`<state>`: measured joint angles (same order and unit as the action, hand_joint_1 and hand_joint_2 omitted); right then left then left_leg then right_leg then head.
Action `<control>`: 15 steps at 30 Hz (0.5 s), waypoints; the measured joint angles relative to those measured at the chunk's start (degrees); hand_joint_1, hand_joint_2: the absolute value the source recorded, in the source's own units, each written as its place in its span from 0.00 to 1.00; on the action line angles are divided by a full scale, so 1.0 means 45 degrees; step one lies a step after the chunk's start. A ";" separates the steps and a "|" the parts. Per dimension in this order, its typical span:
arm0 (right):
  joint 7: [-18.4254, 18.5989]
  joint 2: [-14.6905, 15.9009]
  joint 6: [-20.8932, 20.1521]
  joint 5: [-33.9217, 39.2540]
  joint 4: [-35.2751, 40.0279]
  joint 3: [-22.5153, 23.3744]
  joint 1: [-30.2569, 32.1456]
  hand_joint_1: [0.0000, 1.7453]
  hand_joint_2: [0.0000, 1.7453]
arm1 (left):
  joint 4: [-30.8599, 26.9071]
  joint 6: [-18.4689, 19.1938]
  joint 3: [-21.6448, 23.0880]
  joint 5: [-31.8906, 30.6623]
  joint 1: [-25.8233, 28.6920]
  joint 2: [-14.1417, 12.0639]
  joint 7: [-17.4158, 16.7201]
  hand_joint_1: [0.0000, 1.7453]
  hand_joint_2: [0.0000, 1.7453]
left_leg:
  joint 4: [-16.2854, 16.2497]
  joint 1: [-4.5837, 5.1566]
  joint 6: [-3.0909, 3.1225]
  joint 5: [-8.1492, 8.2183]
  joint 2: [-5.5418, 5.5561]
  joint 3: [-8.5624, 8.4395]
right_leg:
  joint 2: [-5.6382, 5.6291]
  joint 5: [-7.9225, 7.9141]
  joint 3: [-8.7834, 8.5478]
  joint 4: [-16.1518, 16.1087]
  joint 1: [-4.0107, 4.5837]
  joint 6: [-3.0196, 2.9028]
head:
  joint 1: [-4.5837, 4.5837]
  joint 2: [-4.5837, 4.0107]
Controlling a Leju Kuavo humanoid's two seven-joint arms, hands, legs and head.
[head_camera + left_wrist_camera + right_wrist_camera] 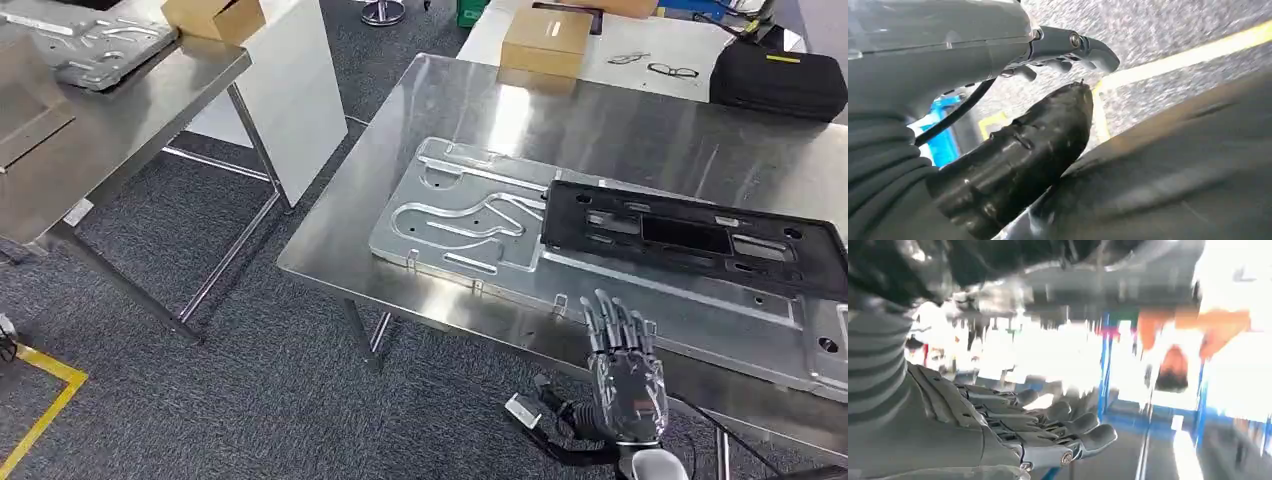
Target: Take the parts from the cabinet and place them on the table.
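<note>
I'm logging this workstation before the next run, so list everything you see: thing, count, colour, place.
Metal plate: one, silver, flat on the near steel table.
Black frame part: one, black, lying on the plate's right portion.
Steel table: one, silver, centre right.
Second steel table: one, silver, at left, carrying another grey metal part.
Cardboard boxes: two, brown, one on the left table, one beyond the near table.
Black case: one, far right.
Glasses: one pair, dark, beside the case.
Yellow floor tape: bottom left.
Right hand: grey, fingers apart, empty, at the table's near edge.
Left hand: grey, empty, over the floor.
</note>
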<state>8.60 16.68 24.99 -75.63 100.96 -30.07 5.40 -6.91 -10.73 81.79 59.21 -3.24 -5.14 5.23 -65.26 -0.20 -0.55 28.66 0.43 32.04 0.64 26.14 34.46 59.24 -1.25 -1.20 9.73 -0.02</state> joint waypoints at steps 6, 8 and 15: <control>0.1750 -0.0321 -0.0123 -0.0096 -0.1000 -0.1234 0.0561 0.00 1.00 | 0.0000 -0.0558 0.0044 0.0010 -0.0292 -0.0019 0.0281 0.00 1.00 | 0.2251 0.0084 0.0439 0.0050 -0.0003 -0.1116 | -0.0013 -0.0422 0.0116 -0.0072 0.0030 0.0478 | -0.0005 0.0000; 0.1950 -0.0326 -0.0229 0.0319 -0.1310 -0.1511 0.0594 0.00 1.00 | 0.0000 -0.0587 0.0082 0.0024 -0.0346 0.0024 0.0194 0.00 1.00 | 0.2312 0.0056 0.0685 -0.0197 -0.0143 -0.0943 | -0.0084 0.0640 0.0408 0.0700 -0.0011 0.0514 | -0.0005 0.0000; 0.2970 -0.0296 -0.0030 0.3365 -0.4967 -0.3004 0.0362 0.00 1.00 | 0.0000 -0.0898 0.0228 0.0049 -0.0327 0.0005 0.0082 0.00 1.00 | 0.1821 0.0126 0.0698 -0.0657 -0.0204 0.0107 | -0.0087 0.0779 -0.0448 0.1644 -0.0008 0.0543 | -0.0005 0.0000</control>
<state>21.97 15.34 24.85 -60.49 78.61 -43.59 7.03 -6.91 -14.78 82.82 59.43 -4.72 -5.11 5.60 -57.07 0.37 2.60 25.70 -0.49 32.52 0.25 29.64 32.45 66.64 -1.29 1.25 9.70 -0.02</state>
